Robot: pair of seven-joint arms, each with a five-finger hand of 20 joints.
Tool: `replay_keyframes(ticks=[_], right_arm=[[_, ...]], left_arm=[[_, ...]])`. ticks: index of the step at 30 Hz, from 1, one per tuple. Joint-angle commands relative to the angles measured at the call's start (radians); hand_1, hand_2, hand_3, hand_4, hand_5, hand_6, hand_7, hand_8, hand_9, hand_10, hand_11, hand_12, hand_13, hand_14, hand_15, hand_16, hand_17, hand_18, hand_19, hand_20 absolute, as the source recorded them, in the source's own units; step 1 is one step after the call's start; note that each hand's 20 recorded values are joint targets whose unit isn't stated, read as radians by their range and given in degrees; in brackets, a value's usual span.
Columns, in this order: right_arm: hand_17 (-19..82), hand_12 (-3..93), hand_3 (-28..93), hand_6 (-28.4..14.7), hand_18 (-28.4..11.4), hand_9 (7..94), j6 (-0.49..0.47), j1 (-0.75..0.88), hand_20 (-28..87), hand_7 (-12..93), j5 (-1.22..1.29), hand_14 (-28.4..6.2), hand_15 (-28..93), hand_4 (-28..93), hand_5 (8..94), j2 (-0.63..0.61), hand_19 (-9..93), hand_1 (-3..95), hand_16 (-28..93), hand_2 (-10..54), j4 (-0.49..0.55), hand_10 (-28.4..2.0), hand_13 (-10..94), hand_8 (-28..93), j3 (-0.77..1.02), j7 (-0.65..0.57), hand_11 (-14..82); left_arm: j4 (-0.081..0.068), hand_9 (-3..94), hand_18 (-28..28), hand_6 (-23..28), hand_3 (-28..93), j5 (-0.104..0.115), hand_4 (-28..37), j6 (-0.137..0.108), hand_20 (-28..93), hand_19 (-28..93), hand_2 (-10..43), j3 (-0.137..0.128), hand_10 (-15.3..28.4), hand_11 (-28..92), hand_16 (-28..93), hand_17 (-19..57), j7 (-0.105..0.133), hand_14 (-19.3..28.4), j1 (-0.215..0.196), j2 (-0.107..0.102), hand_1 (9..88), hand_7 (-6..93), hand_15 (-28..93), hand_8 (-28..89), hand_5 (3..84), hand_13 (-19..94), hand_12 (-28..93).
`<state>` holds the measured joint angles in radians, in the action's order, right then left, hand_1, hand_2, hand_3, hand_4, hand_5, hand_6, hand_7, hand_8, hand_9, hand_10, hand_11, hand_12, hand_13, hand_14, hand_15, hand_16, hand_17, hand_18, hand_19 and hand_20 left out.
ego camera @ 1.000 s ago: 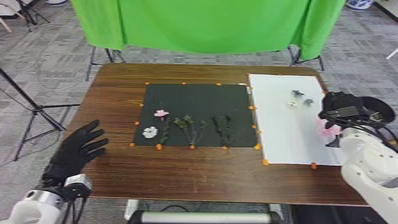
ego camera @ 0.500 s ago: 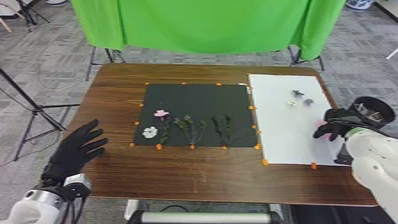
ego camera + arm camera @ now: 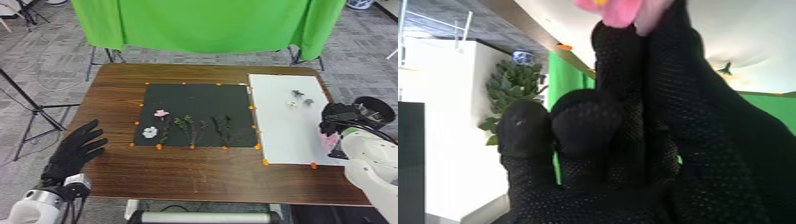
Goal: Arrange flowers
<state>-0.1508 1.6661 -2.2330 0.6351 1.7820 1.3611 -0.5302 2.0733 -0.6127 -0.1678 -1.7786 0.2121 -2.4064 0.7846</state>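
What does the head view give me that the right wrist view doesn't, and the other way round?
Head view: the left hand open over the table's left side, and the dark mat with a pink flower, a white flower and green stems.
Right wrist view: a leafy plant in the background and the yellow centre of the pink blossom at the right hand's fingertips.
Both: the right hand, that blossom, the white sheet and the green cloth.

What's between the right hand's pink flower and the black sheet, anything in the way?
Nothing visible stands between the pink flower at the right hand and the black sheet. Flat white sheet and low orange markers lie between.
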Motion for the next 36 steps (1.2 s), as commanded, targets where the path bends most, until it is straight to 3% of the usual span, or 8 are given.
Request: replay_keyframes(ticks=[1,15,20,23,24,26,28,36], right_arm=[[43,47.7,86,2.6,-19.7,88.5,0.046,0.015,50,51,-0.027,-2.4,71,-28,70.6,-0.014,93,50.0,32,-9.5,-0.007,-3.0,79,3,0.005,0.033,18.3],[44,50.3,86,2.5,-19.8,90.1,0.196,-0.056,51,50,-0.092,-2.0,70,-28,72.0,0.031,93,50.7,34,-9.5,0.09,-3.0,80,4,-0.055,0.117,17.3],[44,51.1,86,2.6,-19.7,89.8,-0.036,-0.068,51,50,-0.148,-2.1,70,-27,71.7,0.044,93,50.1,34,-9.5,0.137,-3.2,80,5,-0.038,0.033,17.2],[38,47.5,85,1.9,-19.2,77.1,-0.209,-0.036,50,53,-0.088,-4.1,75,-28,59.4,0.047,93,41.8,33,-9.5,0.161,-5.6,71,5,0.037,0.006,21.3],[36,35.8,86,0.3,-19.3,66.6,-0.262,-0.023,50,51,-0.071,-5.2,76,-27,54.7,0.045,93,37.4,32,-9.5,0.166,-8.6,67,2,0.06,0.003,31.4],[32,26.8,88,-3.2,-20.3,53.2,-0.315,0.003,51,46,-0.044,-7.2,77,-26,45.6,0.045,92,31.6,30,-9.5,0.171,-12.3,61,-13,0.102,-0.001,35.4],[30,23.7,88,-5.7,-21.2,44.6,-0.346,0.03,52,40,-0.018,-8.8,77,-26,38.7,0.043,91,27.7,28,-9.5,0.177,-14.7,56,-15,0.138,-0.006,30.3],[28,20.4,87,-7.3,-22.1,41.6,-0.426,0.089,53,31,0.041,-10.1,75,-26,33.8,0.049,90,24.9,25,-9.5,0.182,-17.7,52,-12,0.196,-0.033,17.2]], left_arm=[[0.003,24.3,23.0,2.9,70,-0.001,-24.0,-0.001,8,44,1.0,-0.005,12.2,20,-1,-10.0,-0.011,16.8,-0.011,0.008,26.4,21.0,31,-11,26.6,21,15],[0.005,24.3,23.0,2.9,70,0.0,-24.0,-0.001,8,44,1.1,-0.006,12.4,20,-1,-10.0,-0.008,16.8,-0.016,0.009,26.4,21.1,32,-11,26.6,21,15],[0.001,24.3,23.0,2.9,70,-0.002,-24.1,0.004,8,44,1.1,0.004,12.4,20,-1,-10.0,-0.007,16.8,-0.001,0.007,26.5,21.2,32,-11,26.6,21,15],[0.005,24.3,23.0,2.9,70,0.003,-23.9,-0.007,8,44,1.1,-0.002,12.3,20,-1,-10.0,-0.001,16.8,-0.015,0.005,26.4,21.2,32,-11,26.6,21,15],[0.007,24.3,23.0,2.9,70,0.003,-24.0,-0.006,8,44,1.1,-0.006,12.3,20,-1,-10.0,-0.001,16.8,-0.02,0.005,26.4,21.2,32,-11,26.6,21,15],[0.009,24.3,23.0,2.9,70,0.005,-23.9,-0.011,8,44,0.9,-0.011,12.4,20,-1,-10.0,0.002,16.8,-0.028,0.004,26.3,21.2,32,-11,26.6,21,15],[0.01,24.3,23.0,2.9,70,0.005,-24.0,-0.013,8,44,0.9,-0.018,12.4,20,-1,-10.0,0.002,16.8,-0.034,0.007,26.3,21.1,32,-11,26.6,21,15],[-0.003,24.3,23.0,2.9,70,-0.008,-24.1,0.02,8,44,0.8,-0.016,12.4,20,-1,-10.0,-0.019,16.8,-0.009,0.017,26.3,21.0,32,-11,26.6,21,15]])
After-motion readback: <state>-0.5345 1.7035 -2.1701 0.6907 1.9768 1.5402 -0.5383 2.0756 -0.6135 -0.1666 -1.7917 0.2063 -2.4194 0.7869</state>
